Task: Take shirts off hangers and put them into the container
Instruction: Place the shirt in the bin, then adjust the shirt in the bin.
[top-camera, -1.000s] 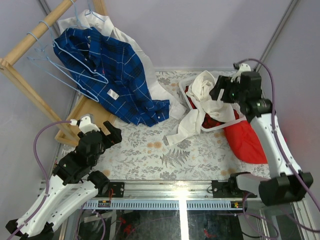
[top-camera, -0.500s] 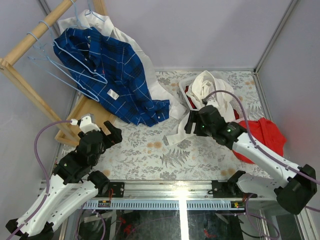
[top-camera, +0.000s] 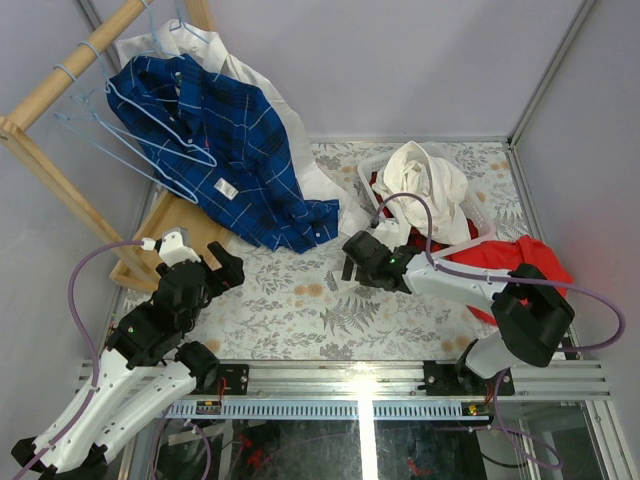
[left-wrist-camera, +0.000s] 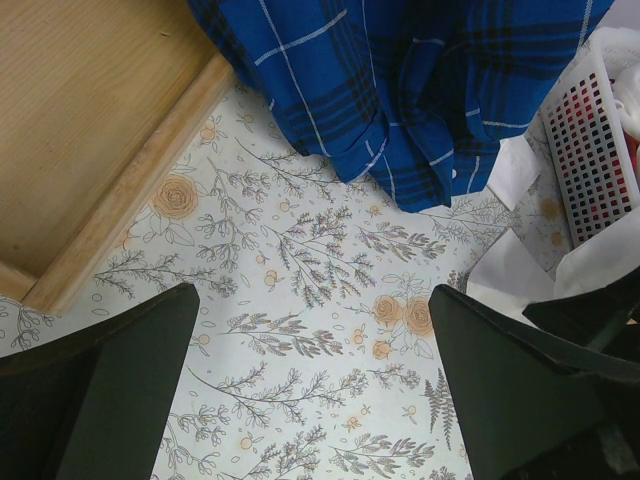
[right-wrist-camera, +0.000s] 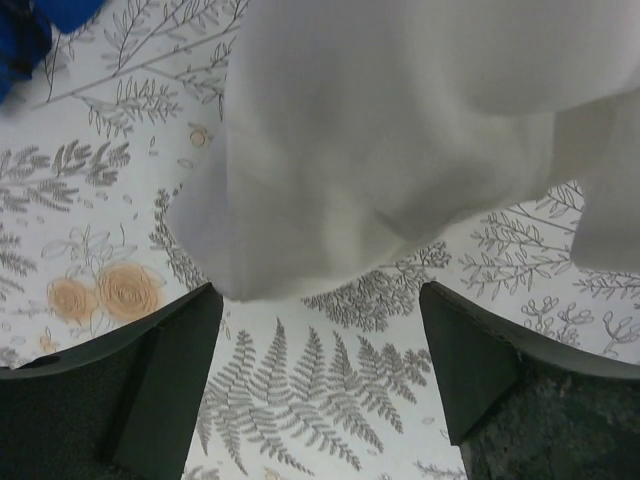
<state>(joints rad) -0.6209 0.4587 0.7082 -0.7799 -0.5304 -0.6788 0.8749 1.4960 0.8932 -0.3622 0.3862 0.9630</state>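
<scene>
We see the right gripper (right-wrist-camera: 318, 300), fingers spread apart, above a white shirt sleeve (right-wrist-camera: 380, 130), left gripper (left-wrist-camera: 312, 298) likewise spread, empty, over the table (left-wrist-camera: 300, 230).

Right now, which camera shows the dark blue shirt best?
The top external view: the dark blue shirt shows whole, collar to hem. The left wrist view catches only its lower edge; the right wrist view, just a corner at top left.
</scene>
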